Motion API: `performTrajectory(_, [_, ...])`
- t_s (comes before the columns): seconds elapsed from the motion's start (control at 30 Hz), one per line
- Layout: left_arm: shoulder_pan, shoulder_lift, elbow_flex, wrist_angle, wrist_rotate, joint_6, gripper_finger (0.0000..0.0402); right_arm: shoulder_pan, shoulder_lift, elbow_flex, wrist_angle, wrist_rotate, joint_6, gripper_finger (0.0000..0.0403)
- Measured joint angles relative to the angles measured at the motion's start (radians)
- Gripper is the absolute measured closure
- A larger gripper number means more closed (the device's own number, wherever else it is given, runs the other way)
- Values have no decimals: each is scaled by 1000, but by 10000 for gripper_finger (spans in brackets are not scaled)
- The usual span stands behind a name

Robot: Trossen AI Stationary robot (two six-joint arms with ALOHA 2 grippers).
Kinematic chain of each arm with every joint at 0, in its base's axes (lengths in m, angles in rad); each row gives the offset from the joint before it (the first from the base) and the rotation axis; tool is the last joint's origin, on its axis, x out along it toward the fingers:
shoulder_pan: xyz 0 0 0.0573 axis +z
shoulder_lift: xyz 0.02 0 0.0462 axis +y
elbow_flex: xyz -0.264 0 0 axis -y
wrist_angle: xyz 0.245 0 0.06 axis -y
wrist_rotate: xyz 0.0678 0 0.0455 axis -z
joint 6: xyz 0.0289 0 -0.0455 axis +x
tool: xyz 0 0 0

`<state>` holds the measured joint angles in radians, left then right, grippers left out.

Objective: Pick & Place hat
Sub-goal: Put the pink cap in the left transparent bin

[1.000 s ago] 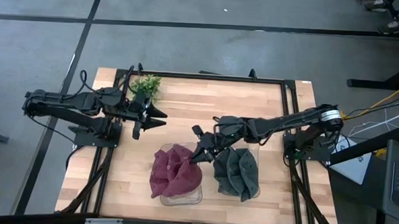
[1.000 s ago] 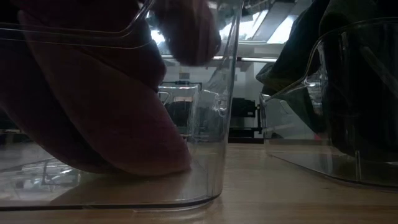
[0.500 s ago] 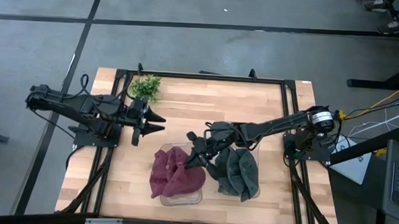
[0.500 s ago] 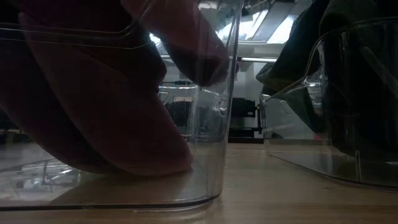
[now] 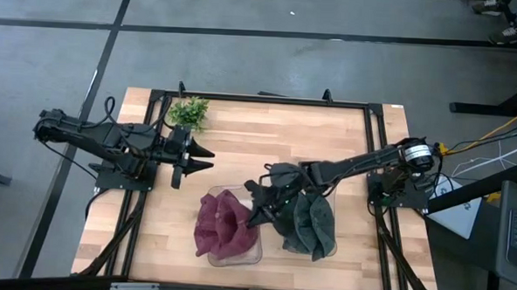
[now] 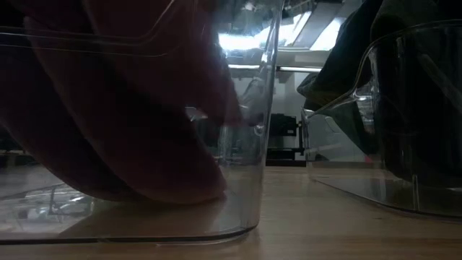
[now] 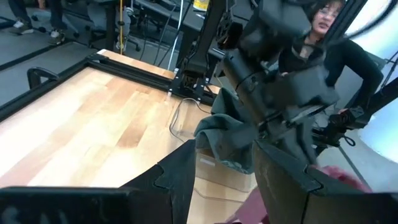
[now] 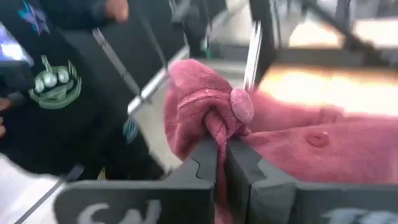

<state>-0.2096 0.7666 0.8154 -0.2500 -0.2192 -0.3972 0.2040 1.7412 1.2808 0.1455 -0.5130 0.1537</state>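
Wooden planks make up the desk (image 5: 259,136), the largest thing in sight, framed by dark rails and carrying both arms. Two clear plastic bins stand side by side at its near edge: the left bin (image 6: 253,144) holds the maroon hat (image 5: 224,224), and the right bin (image 6: 361,144) holds a dark grey hat (image 5: 312,222) that spills over its rim.

From the right side of the desk the right arm reaches across the grey hat, so that the right tool (image 5: 257,213) sits at the maroon hat's inner edge, over the wall of the left bin. Seen from that arm's wrist, the two dark fingers (image 8: 205,158) are pressed together with a fold of the maroon hat (image 8: 217,112) pinched between them; the fabric bunches up just ahead of the fingertips, a round cloth button sits right at the pinch, and the rest of the hat spreads out beyond and to one side of the tool. At desk level the maroon cloth (image 6: 115,123) fills most of the left bin and rests on its floor.

Well apart from the hat, the left tool (image 5: 197,156) waits over the desk's left part with its fingers partly open and nothing between them. A small green plant (image 5: 188,111) stands just behind that tool, near the far rail.
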Motion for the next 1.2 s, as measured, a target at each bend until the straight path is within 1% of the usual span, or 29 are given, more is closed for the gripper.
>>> performTrajectory(0.17, [0, 0, 0, -2, 6, -8, 249, 16, 0, 0, -198, -3, 3, 391])
performTrajectory(0.27, [0, 0, 0, -3, 8, -9, 249, 24, 0, 0, -249, -2, 16, 391])
performTrajectory(0.4, [0, 0, 0, -8, 13, -9, 249, 28, 1, 0, -234, 31, 19, 391])
performTrajectory(0.63, [0, 0, 0, -14, 14, -12, 249, 22, 1, 0, -185, 176, 19, 391])
performTrajectory(0.93, [-39, 0, 0, -13, 5, -12, 249, 15, 4, 0, -187, 180, -1, 391])
performTrajectory(1.1, [-60, 1, 0, -12, 2, -12, 249, 15, 43, 0, -191, 157, 4, 391])
performTrajectory(1.2, [-70, 2, 0, -13, 0, -11, 249, 28, 53, 0, -193, 160, 2, 376])
